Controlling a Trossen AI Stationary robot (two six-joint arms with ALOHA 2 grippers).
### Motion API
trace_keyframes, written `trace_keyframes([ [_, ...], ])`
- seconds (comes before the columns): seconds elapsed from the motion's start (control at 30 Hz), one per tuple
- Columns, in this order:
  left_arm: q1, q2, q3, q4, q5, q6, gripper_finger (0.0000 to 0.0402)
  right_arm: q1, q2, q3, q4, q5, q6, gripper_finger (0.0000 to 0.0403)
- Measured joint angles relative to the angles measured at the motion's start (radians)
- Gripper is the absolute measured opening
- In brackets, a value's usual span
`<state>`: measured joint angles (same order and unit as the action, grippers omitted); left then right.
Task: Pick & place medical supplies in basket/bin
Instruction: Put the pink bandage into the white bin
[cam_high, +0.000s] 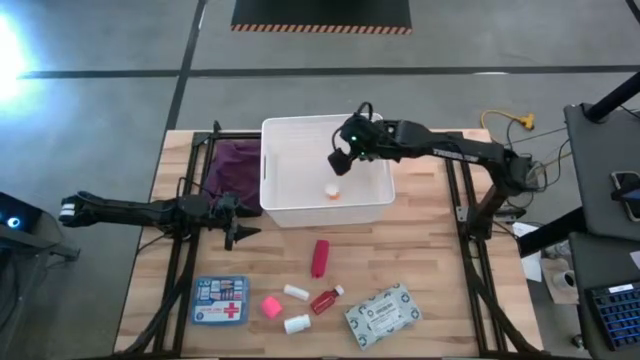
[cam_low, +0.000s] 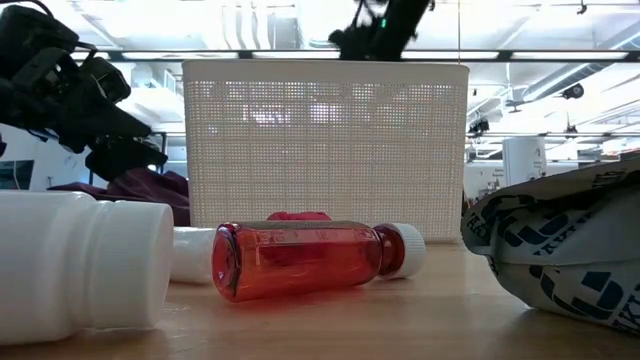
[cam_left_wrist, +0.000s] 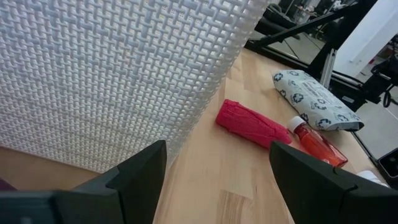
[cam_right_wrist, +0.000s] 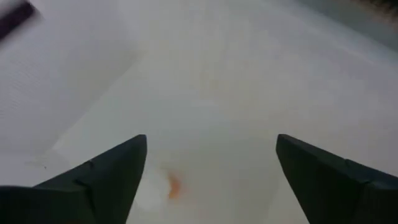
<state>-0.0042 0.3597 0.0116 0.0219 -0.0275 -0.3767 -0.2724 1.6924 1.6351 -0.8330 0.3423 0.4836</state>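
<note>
Right gripper spread, empty, over bin at frame centre, orange bottle lying inside, evidently released; left gripper spread, idle left; remaining supplies on desk below.

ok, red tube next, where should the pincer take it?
Grip the red tube across its narrow width near mid-length, coming straight down from above. It lies flat on the table, long axis running toward the bin, with clear wood on both long sides. The left pincer, open, is nearest. Mid-body seems least likely to tip it.
</note>
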Motion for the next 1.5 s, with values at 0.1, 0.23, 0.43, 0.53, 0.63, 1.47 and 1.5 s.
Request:
trace_keyframes([
  [0.1, 0.0, 0.0, 0.0, 0.0, 0.0, 0.0, 0.0268, 0.052, -0.065, 0.04, 0.005, 0.116, -0.075, 0.0363],
  [0.23, 0.0, 0.0, 0.0, 0.003, -0.024, 0.0, 0.0268, 0.092, -0.133, 0.07, -0.002, 0.133, -0.124, 0.0365],
  [0.43, -0.001, -0.001, 0.005, 0.068, -0.077, -0.329, 0.0268, 0.142, -0.207, 0.062, -0.071, 0.13, -0.075, 0.0365],
  [0.53, -0.001, -0.001, 0.024, 0.09, -0.079, -0.597, 0.0268, 0.166, -0.22, 0.042, -0.122, 0.13, -0.03, 0.0365],
  [0.63, -0.001, 0.001, 0.032, 0.093, -0.086, -0.653, 0.0268, 0.198, -0.222, 0.028, -0.18, 0.13, 0.018, 0.0365],
  [1.47, -0.362, 0.428, 0.639, -0.68, -0.078, -0.696, 0.0238, 0.428, -0.32, -0.283, -0.337, -0.091, 0.401, 0.0366],
  [1.5, -0.365, 0.457, 0.659, -0.678, -0.085, -0.682, 0.0238, 0.426, -0.32, -0.266, -0.325, -0.076, 0.396, 0.0366],
])
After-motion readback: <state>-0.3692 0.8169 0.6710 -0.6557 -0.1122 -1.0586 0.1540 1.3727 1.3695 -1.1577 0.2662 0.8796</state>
